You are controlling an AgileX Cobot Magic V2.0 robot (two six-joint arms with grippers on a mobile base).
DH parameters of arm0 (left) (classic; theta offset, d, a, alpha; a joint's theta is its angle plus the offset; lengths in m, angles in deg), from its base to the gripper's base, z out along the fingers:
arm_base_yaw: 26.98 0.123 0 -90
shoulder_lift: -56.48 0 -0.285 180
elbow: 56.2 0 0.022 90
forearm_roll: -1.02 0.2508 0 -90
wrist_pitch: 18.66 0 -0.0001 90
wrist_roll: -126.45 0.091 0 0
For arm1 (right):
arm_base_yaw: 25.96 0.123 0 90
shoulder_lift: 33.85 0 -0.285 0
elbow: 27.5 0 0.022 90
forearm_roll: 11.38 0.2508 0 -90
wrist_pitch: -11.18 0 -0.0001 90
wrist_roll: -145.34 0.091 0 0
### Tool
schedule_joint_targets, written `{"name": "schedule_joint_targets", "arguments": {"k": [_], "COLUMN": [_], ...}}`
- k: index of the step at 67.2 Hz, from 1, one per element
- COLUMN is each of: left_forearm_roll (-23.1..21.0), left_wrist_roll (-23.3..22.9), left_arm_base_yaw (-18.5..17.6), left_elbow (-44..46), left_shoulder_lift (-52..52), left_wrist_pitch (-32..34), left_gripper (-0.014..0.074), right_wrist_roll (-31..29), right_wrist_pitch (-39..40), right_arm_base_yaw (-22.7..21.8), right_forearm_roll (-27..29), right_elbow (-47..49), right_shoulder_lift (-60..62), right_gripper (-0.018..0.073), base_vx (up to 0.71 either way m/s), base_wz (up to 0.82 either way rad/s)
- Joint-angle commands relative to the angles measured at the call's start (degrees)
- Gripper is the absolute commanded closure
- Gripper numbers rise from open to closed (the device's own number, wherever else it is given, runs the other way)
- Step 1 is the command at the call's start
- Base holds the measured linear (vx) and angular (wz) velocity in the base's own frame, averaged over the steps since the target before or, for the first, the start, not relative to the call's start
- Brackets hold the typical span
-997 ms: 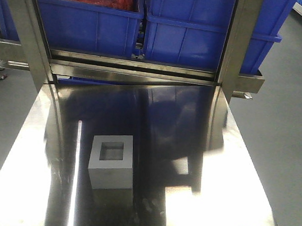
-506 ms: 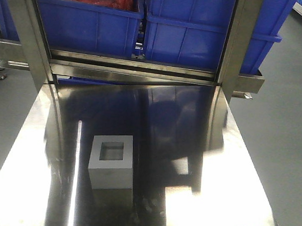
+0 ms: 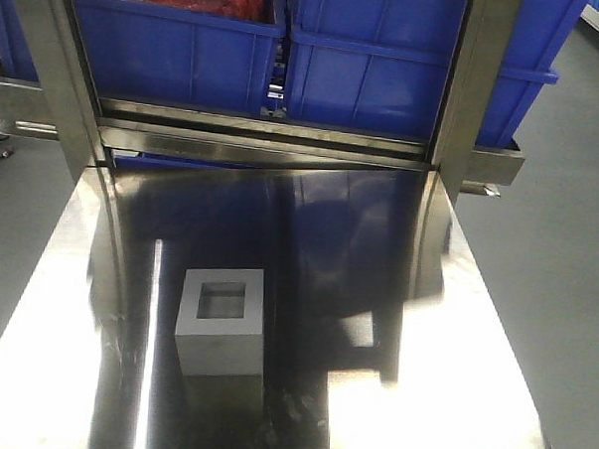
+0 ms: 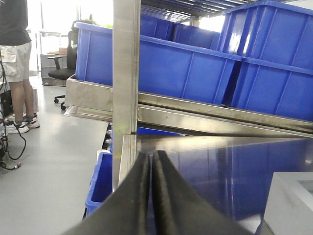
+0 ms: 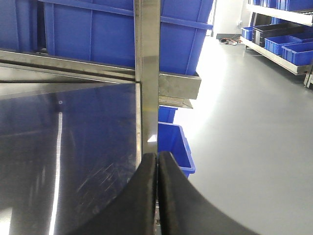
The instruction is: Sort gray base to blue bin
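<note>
Gray base (image 3: 221,321) sits on the steel table (image 3: 451,390), left of the table's centreline and in the near half, with nothing touching it. The square recess faces up. The block is near-cubic, so it has no real long axis, and its sides run roughly square to the table edges. In the left wrist view its pale corner shows at the lower right edge, so the base lies to the right of the left gripper (image 4: 150,157) and near it. The left gripper's black fingers are pressed together with only a hairline slit between them, and nothing is in them. It points toward the far left post (image 4: 126,73). The right gripper (image 5: 157,155) is likewise closed tight and empty. It sits at the table's right edge facing the right post (image 5: 146,58), and the base does not appear in its view. Judgement: the left arm is the nearer one. It must open its fingers and swing right before it can straddle the block. On the rack (image 3: 263,138) beyond the table's far edge, the blue bin (image 3: 386,74) stands right of centre, with its inside hidden from here. A neighbouring bin with red contents (image 3: 178,50) stands to its left. I cannot tell for certain which of the two is the target. Either way the carry runs forward and up from the base, and pickup has not begun.
</note>
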Motion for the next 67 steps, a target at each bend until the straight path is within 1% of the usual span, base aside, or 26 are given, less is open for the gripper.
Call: {"name": "schedule_joint_targets", "arguments": {"k": [1,10,19,24,31,39,45,54,61,67], "left_forearm_roll": [0.0,-0.1,-0.4,-0.1,-0.1,-0.5,-0.5,-0.6,-0.6,-0.6], "left_wrist_roll": [-0.3,-0.4,-0.7,-0.6,-0.7,-0.7,-0.7,-0.7,-0.7,-0.7], "left_arm_base_yaw": [0.1,0.1,0.1,0.1,0.1,0.1,0.1,0.1,0.1,0.1], "left_elbow": [0.7,1.6,5.7,9.3,14.7,22.3,27.6,32.3,32.6,32.6], "left_shoulder_lift": [-0.9,-0.9,0.4,3.3,10.5,19.4,25.0,30.7,33.2,34.5], "left_wrist_pitch": [5.3,6.6,6.8,6.3,4.0,-2.4,-9.3,-20.1,-24.2,-25.1], "left_gripper": [0.0603,0.0603,0.0603,0.0603,0.0603,0.0603,0.0603,0.0603,0.0603,0.0603], "right_wrist_roll": [-0.4,-0.4,-0.4,-0.4,-0.4,-0.4,-0.4,-0.4,-0.4,-0.4], "right_wrist_pitch": [4.6,4.6,4.6,4.6,4.6,4.6,4.6,4.6,4.5,4.5], "right_arm_base_yaw": [-0.4,-0.4,-0.4,-0.4,-0.4,-0.4,-0.4,-0.4,-0.4,-0.4], "right_forearm_roll": [-0.5,-0.5,-0.5,-0.5,-0.5,-0.5,-0.5,-0.5,-0.5,-0.5], "right_elbow": [-0.3,-0.3,-0.3,-0.3,-0.3,-0.3,-0.3,-0.3,-0.3,-0.3], "right_shoulder_lift": [0.5,0.5,0.5,0.5,0.5,0.5,0.5,0.5,0.5,0.5], "right_gripper": [0.0564,0.0564,0.0564,0.0564,0.0564,0.0564,0.0564,0.0564,0.0564,0.0564], "base_vx": [0.00,0.00,0.00,0.00,0.00,0.00,0.00,0.00,0.00,0.00], "base_wz": [0.00,0.00,0.00,-0.01,0.00,0.00,0.00,0.00,0.00,0.00]}}
